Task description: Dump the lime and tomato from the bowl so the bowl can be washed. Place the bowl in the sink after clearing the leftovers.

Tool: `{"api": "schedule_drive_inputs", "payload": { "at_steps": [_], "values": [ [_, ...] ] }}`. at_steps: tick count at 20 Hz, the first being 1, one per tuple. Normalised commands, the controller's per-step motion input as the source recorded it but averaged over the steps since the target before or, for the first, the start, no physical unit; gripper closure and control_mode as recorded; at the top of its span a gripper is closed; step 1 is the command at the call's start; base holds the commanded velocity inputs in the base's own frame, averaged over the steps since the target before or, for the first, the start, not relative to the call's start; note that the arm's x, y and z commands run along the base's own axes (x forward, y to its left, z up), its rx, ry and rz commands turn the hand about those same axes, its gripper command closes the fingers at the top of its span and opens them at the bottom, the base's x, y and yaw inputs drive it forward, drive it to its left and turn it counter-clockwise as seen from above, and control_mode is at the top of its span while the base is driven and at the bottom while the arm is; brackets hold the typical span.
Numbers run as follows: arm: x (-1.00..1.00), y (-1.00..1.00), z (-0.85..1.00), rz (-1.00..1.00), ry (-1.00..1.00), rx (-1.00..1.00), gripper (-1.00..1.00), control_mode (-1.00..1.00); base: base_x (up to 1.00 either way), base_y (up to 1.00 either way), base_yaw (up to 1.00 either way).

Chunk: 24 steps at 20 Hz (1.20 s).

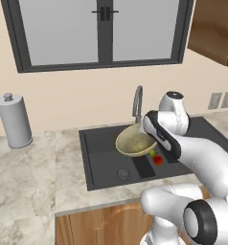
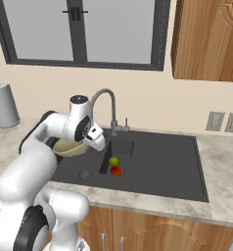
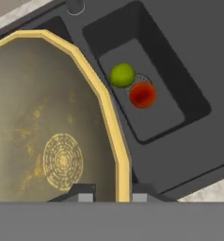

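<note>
My gripper (image 3: 113,197) is shut on the rim of the pale olive-tan bowl (image 3: 43,117), one finger on each side of the light edge. The bowl (image 1: 134,142) hangs tilted above the left part of the dark sink (image 1: 101,158), beside the grey faucet (image 1: 137,103), and its inside looks bare. The green lime (image 3: 122,75) and the red tomato (image 3: 142,95) lie touching each other at the drain of the sink's small middle compartment. From the right base view the lime (image 2: 114,161) and tomato (image 2: 116,170) sit to the right of the bowl (image 2: 69,147) and the gripper (image 2: 91,143).
A grey paper towel roll (image 1: 13,119) stands on the marble counter left of the sink. The ribbed drainboard (image 2: 162,157) spreads to the right. Wall outlets (image 2: 223,121) and a wooden cabinet (image 2: 206,39) are at the right; a window is behind the faucet.
</note>
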Motion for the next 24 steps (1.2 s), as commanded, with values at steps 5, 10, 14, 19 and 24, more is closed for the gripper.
{"api": "schedule_drive_inputs", "payload": {
  "at_steps": [5, 10, 14, 19, 24],
  "values": [
    [-0.08, 1.00, -0.56, -0.39, -0.11, 0.26, 1.00, -1.00, 0.00, 0.00, 0.00],
    [0.06, 0.99, -0.55, -0.51, -0.11, 0.22, 1.00, -1.00, 0.00, 0.00, 0.00],
    [0.04, 0.82, -0.47, -0.57, 0.05, 0.15, 1.00, -1.00, 0.00, 0.00, 0.00],
    [0.36, 0.07, 0.00, -0.34, 0.28, 0.00, 1.00, -1.00, 0.00, 0.00, 0.00],
    [0.36, 0.00, 0.00, -0.03, 0.05, -0.01, 1.00, -1.00, 0.00, 0.00, 0.00]
  ]
}}
